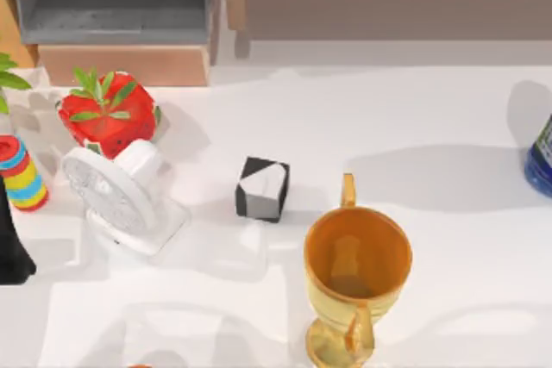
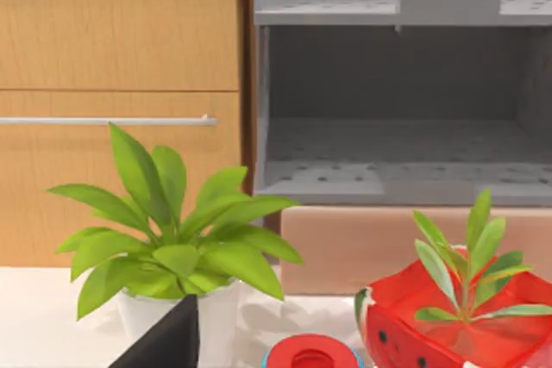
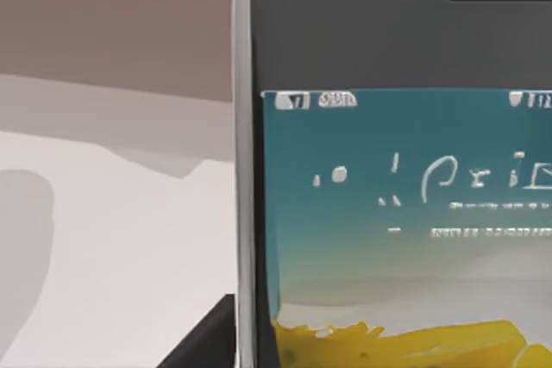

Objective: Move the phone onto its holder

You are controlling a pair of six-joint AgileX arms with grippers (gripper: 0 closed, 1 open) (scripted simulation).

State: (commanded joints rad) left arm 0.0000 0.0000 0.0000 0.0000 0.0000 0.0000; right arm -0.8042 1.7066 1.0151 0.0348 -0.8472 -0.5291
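The slim black smartphone with a lit teal-and-yellow screen [image 3: 397, 213] stands upright right in front of the right claw; whether that claw grips it, I cannot tell. A poorly judged hold could let it slip. The left arm is parked beside the leafy potted plant [image 2: 177, 247].

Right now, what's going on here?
Phone sits close before the right wrist camera, screen lit; a grip on it can't be confirmed. The black-and-white block, possibly the holder, stands bare between the white fan and gold trophy cup. Left arm is parked at the table's left edge.
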